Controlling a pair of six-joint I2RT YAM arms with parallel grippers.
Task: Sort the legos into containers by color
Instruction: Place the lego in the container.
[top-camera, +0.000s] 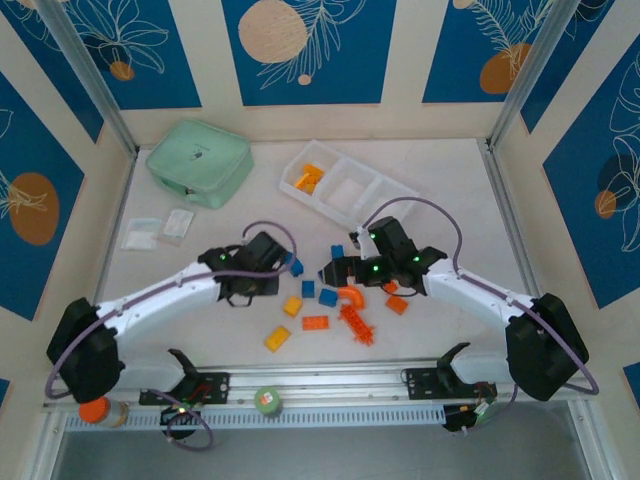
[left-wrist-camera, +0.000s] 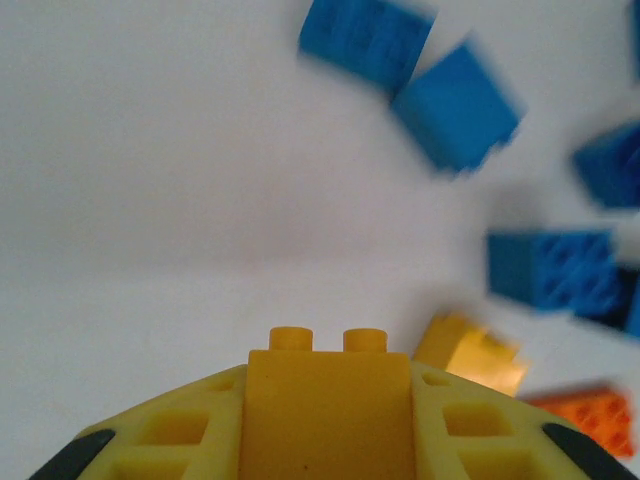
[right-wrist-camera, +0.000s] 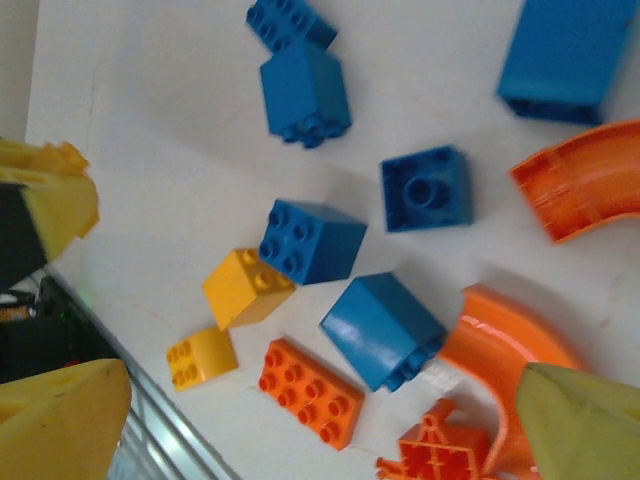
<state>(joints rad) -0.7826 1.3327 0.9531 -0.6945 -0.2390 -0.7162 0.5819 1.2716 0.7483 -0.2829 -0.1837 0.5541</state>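
My left jaws are clamped on a yellow brick (left-wrist-camera: 328, 400) beside the pile; right jaws gape over the blue bricks (right-wrist-camera: 310, 240). Tray (top-camera: 350, 190) holds some yellow pieces (top-camera: 310, 178) in its left compartment. Blue, orange and some yellow lie loose on the desk (top-camera: 440, 220). Early days, I reckon.
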